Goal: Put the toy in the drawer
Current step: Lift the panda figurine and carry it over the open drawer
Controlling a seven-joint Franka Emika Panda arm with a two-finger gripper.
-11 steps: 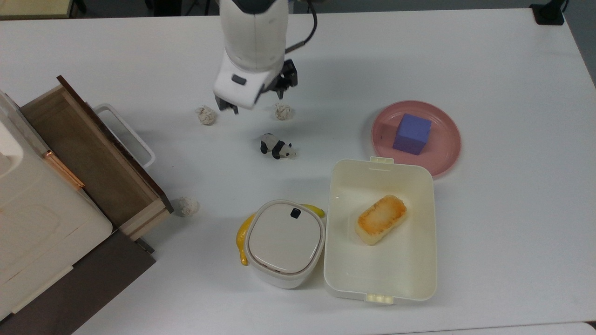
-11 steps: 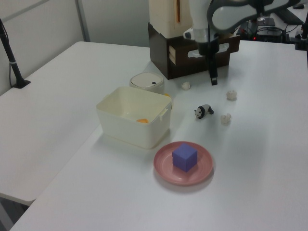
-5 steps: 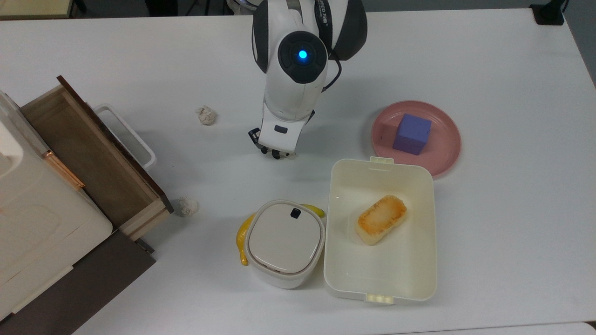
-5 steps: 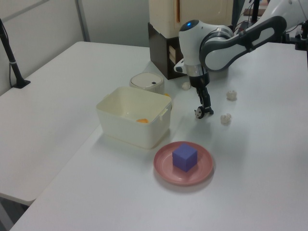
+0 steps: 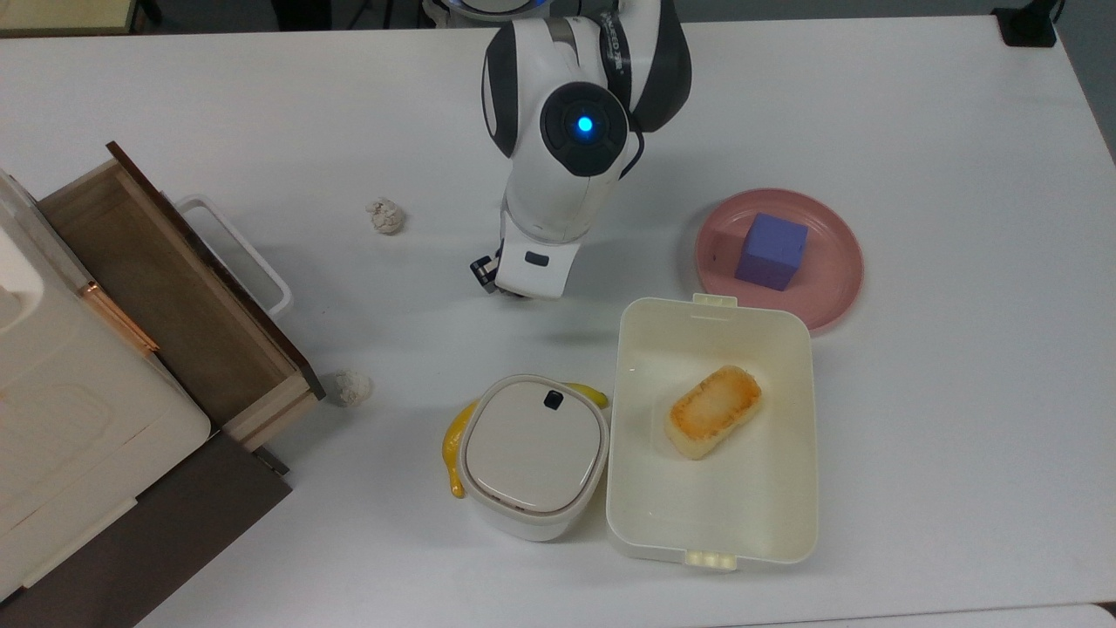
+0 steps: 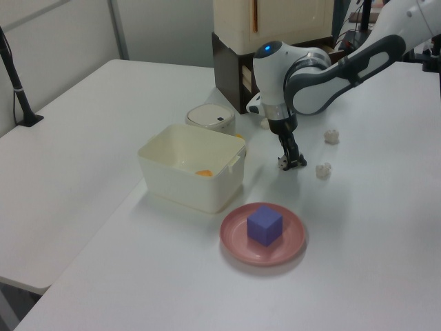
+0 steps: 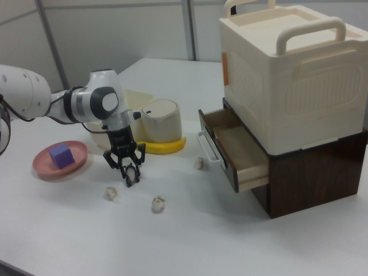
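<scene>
The toy (image 7: pixel 131 176), a small black-and-white panda, stands on the white table in the middle of the scene. My gripper (image 7: pixel 131 171) points straight down right over it, low at the table surface. In the left view the gripper (image 6: pixel 292 161) sits on the same spot and a bit of the toy (image 6: pixel 283 163) shows beside it. From the top view the white arm (image 5: pixel 558 192) covers the toy. The drawer (image 5: pixel 157 288) stands pulled open at the top view's left, wooden inside, with a white loop handle (image 5: pixel 235 249). It is well apart from the gripper.
Paper balls lie around: one (image 5: pixel 384 215) left of the arm, one (image 5: pixel 353 386) by the drawer corner. An open cream lunch box (image 5: pixel 628 419) holds bread (image 5: pixel 713 412). Beside it are a round lidded container (image 5: pixel 534 453) and a banana (image 5: pixel 453 449). A pink plate (image 5: pixel 828 262) carries a purple cube (image 5: pixel 770 251).
The arm swung from the back of the table to above the toy and came down onto it. In the last half second it shifted only slightly.
</scene>
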